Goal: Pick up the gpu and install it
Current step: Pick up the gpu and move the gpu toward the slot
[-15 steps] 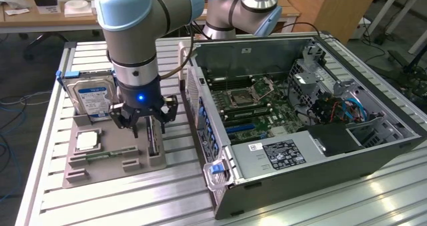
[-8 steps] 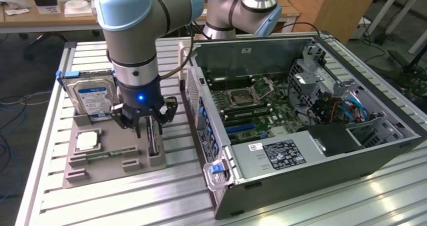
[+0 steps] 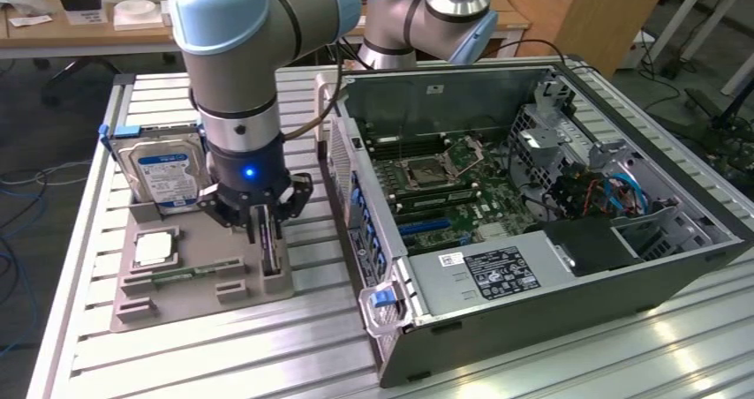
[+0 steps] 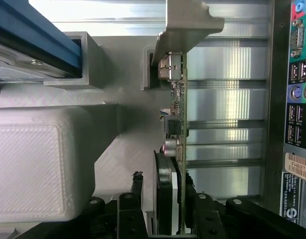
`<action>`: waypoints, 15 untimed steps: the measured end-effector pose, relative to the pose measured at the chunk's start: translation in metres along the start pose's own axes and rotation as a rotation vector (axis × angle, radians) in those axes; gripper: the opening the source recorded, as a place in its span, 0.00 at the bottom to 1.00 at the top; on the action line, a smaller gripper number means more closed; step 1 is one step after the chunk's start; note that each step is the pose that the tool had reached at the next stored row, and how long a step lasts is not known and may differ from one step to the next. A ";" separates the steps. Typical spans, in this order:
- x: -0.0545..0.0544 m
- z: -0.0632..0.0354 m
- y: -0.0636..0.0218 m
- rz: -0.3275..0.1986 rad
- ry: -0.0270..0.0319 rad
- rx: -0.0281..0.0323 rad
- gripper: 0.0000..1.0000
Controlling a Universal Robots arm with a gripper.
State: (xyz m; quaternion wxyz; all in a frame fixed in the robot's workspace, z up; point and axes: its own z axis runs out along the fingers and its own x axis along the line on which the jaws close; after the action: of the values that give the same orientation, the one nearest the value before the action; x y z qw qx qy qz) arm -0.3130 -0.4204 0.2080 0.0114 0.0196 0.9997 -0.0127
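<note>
**Item 1: jaws.** Nearest the wrist camera. Black linkage, fingers set part-way in, one on either side of the card's upper edge. A sliver of gap seems to show between one finger and the card's dark face, so count them as straddling, not clamped.

**Item 2: gpu** (image 4: 176, 94). It stands on edge in a slot of the grey holder tray (image 3: 177, 304), at eight o'clock in the exterior view, directly under the jaws.
- Build: thin green board with a dark face and a silvery bracket (image 4: 189, 22) at the end away from the jaws.
- Handling: judged light and stiff but fragile, since small parts stud its face.
- Where to hold: take it by the top edge at mid-length, with pads flat on both faces. Held near one end, it would likely tip.
- Risk: a crooked pull would probably bind it in the slot.

**Item 3: tray neighbours.** The hard drive (image 3: 165, 174) stands upright at eleven o'clock of the card. The processor (image 3: 155, 249) and memory stick (image 3: 183, 274) lie at nine o'clock, near but apart.

**Item 4: computer case** (image 3: 566, 328). It lies open at three o'clock with the motherboard (image 3: 436, 183) exposed. Its rear port panel (image 4: 297, 89) is just beside the tray.

**Item 5: counter** (image 3: 236, 359). Slatted aluminium, ribbed and hard. You have little give under anything dropped.

**Item 6: room.** A wooden desk (image 3: 59, 33) stands at eleven o'clock, well apart from the work.
</note>
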 end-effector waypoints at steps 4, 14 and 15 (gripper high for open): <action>0.000 -0.0001 0.0000 0.002 0.0003 0.0007 0.42; -0.003 0.0000 0.0001 0.002 0.0004 0.0009 0.32; -0.003 0.0000 0.0001 0.002 0.0003 0.0009 0.32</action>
State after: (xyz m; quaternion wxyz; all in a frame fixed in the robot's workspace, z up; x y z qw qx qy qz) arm -0.3102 -0.4204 0.2081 0.0113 0.0206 0.9996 -0.0131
